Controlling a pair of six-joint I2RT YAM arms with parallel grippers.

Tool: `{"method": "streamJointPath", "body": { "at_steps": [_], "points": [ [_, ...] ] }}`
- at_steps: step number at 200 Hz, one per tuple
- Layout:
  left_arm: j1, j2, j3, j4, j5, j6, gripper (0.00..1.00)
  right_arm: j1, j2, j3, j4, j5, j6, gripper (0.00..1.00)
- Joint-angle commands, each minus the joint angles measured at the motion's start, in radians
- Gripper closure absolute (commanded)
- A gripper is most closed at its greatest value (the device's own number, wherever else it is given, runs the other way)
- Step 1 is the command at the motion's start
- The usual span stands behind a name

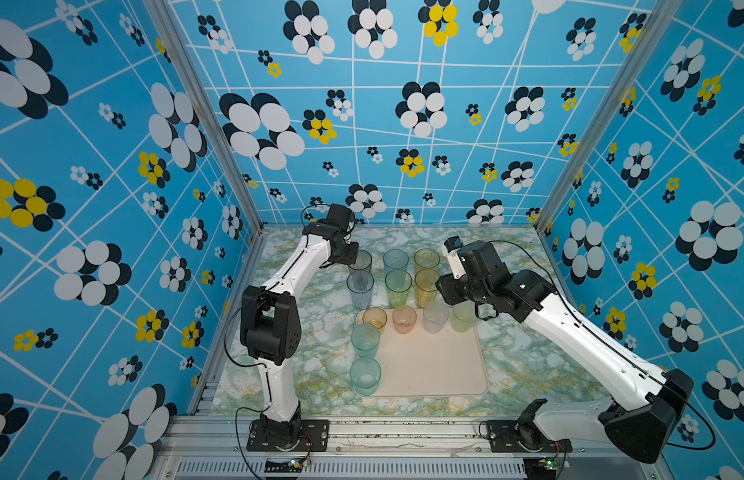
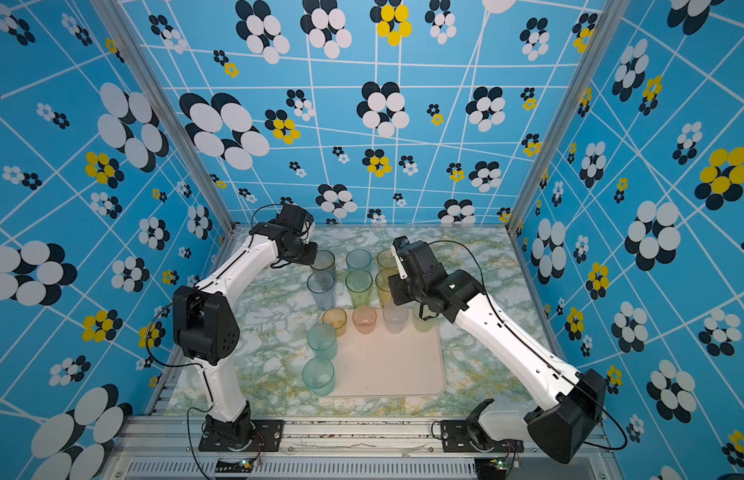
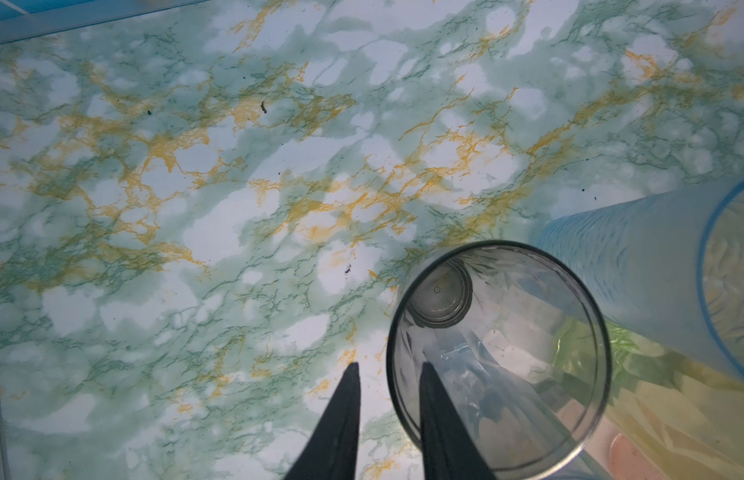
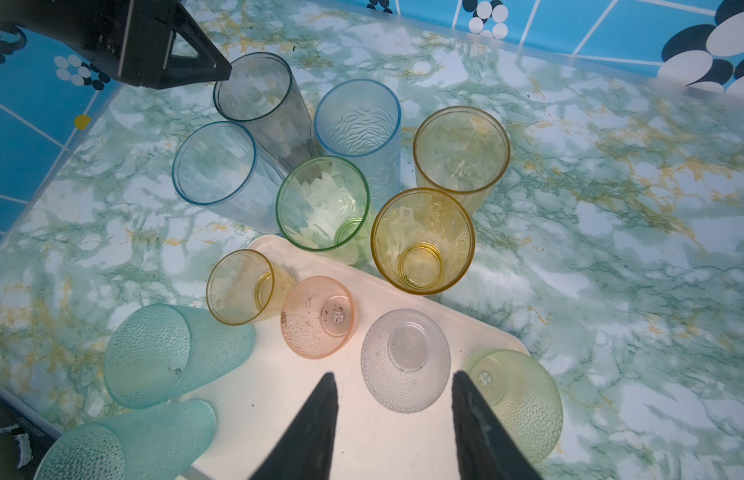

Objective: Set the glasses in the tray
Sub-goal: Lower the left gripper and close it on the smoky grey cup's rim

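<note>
The cream tray (image 1: 436,365) (image 2: 397,368) lies at the front middle of the marble table. Several glasses stand in it: short amber (image 1: 374,318), pink (image 1: 404,319), clear (image 1: 436,316), pale green (image 1: 463,318) and two tall teal ones (image 1: 365,340) along its left rim. Behind the tray, several tall glasses stand on the table. My left gripper (image 3: 387,365) is open astride the rim of the grey glass (image 3: 507,332) (image 1: 363,259). One finger (image 3: 436,415) is inside it and the other (image 3: 341,415) outside, a gap showing. My right gripper (image 4: 394,374) hangs open and empty above the tray (image 4: 258,415).
A blue glass (image 1: 360,286), a frosted blue glass (image 1: 396,261), a green glass (image 1: 398,284) and two amber glasses (image 1: 426,270) crowd close to the grey one. Patterned walls close in the table (image 1: 528,353) on three sides. An aluminium rail (image 1: 403,428) runs along the front.
</note>
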Motion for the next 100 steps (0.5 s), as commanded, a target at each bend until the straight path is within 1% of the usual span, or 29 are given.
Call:
{"method": "streamJointPath", "body": {
  "at_steps": [1, 47, 100],
  "points": [
    [0.005, 0.029, 0.039, -0.037, -0.015, 0.023, 0.74, -0.009, 0.003, 0.028, -0.001, -0.016, -0.009, 0.53],
    [0.007, 0.063, 0.07, -0.047, -0.009, 0.025, 0.77, -0.015, 0.003, 0.021, 0.0, -0.017, -0.008, 0.53],
    [0.005, 0.09, 0.092, -0.067, -0.007, 0.035, 0.83, -0.021, 0.003, 0.015, 0.004, -0.021, -0.009, 0.53]
  ]
}}
